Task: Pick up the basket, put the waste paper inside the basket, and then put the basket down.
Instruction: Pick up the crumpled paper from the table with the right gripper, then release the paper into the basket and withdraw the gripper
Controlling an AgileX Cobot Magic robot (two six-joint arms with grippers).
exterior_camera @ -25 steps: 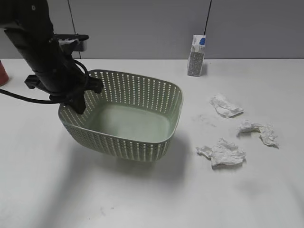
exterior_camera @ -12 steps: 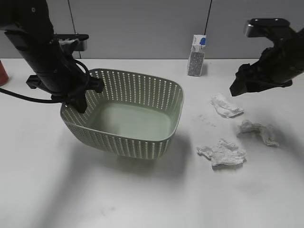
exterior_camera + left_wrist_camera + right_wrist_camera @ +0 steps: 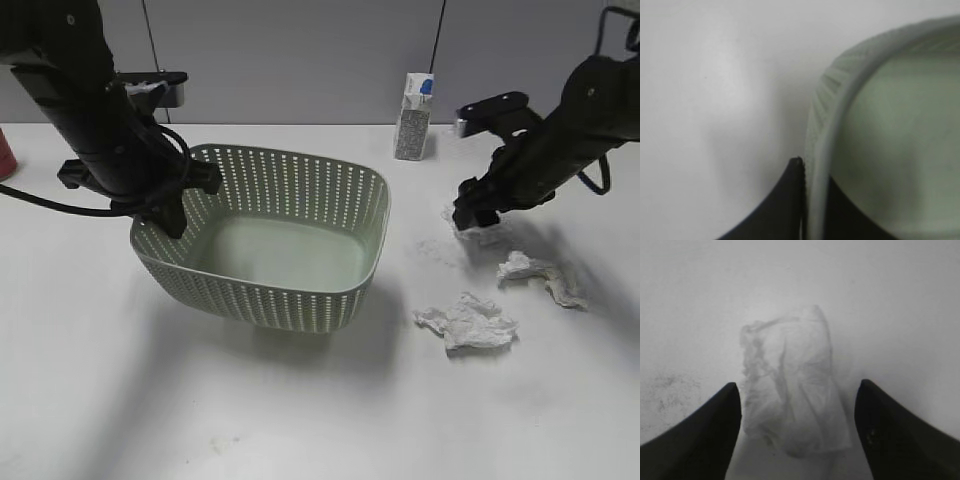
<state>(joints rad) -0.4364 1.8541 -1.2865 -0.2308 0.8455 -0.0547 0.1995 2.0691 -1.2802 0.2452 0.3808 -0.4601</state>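
The pale green perforated basket [image 3: 280,250] hangs tilted above the table, its left end raised. My left gripper [image 3: 168,212] is shut on the basket's left rim [image 3: 822,165], one finger outside and one inside. Three crumpled white paper wads lie on the table to the right: a far one [image 3: 485,232], a right one [image 3: 540,272] and a near one [image 3: 468,322]. My right gripper [image 3: 470,212] is open and sits low over the far wad [image 3: 790,385], with a finger [image 3: 715,435] on each side of it, not touching.
A grey-white carton with a blue mark [image 3: 414,115] stands upright at the back near the wall. A red object [image 3: 5,155] shows at the far left edge. The white table [image 3: 320,420] runs to the front.
My right arm has come in from the right and dropped down onto the far wad. The basket has stayed almost still in my left gripper.
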